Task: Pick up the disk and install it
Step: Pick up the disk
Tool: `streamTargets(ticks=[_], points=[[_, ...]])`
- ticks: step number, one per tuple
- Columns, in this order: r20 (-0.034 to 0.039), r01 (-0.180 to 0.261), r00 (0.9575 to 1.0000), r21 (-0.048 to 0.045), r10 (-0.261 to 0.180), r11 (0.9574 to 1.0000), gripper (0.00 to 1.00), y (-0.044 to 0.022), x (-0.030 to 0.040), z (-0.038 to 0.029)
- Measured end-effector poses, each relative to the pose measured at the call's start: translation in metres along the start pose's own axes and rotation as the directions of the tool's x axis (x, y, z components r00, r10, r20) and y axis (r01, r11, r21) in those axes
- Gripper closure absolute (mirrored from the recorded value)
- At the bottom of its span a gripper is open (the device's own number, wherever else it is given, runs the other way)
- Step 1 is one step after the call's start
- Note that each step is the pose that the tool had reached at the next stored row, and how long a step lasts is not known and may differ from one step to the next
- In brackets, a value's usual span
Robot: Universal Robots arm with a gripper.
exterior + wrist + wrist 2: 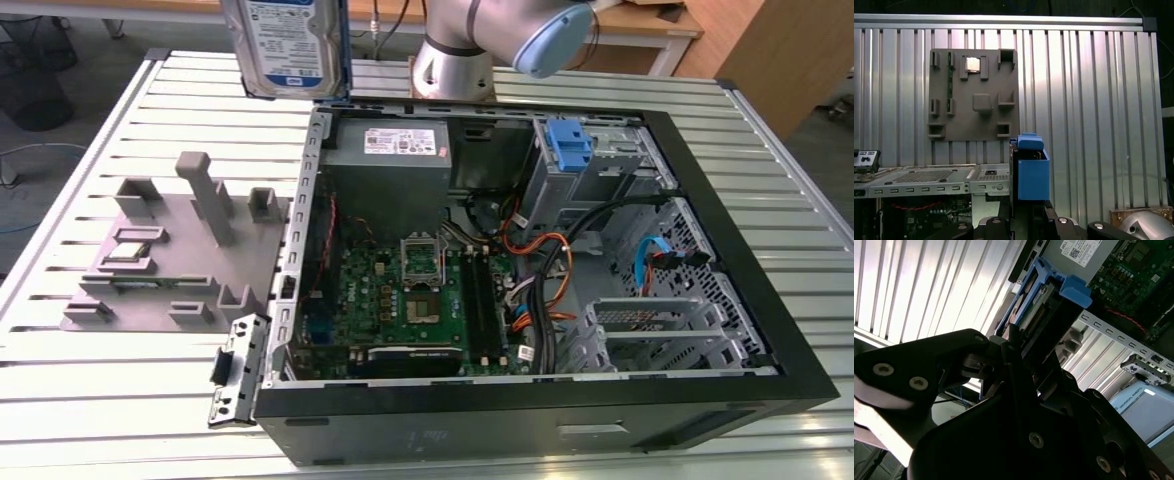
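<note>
Above the worktop, at eleven o'clock from the open computer case, the disk hangs upright off the surface — the end effector closed tight on its edge, blue rail outward.

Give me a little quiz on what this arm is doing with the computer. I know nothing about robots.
1. True or false: the disk is already sitting inside the computer case.
2. What does the pincer grip? A nothing; B the disk; C a screwdriver.
3. Fill in: the computer case's side panel is ___, so the green circuit board is exposed.

Key
1. False: in the exterior view the disk is held up in the air, beyond the case's far corner.
2. B
3. off
</note>
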State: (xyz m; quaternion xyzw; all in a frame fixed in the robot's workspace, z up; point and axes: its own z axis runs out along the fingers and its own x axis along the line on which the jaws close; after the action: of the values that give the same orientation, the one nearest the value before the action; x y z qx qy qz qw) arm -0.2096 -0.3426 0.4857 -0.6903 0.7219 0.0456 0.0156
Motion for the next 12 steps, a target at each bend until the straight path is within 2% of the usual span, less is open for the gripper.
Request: streamTargets(ticks=[12], points=[[0.0001,0.000,1.0000,0.0000,0.000,1.0000,0.65,-0.0131,-0.0006,-0.0005]])
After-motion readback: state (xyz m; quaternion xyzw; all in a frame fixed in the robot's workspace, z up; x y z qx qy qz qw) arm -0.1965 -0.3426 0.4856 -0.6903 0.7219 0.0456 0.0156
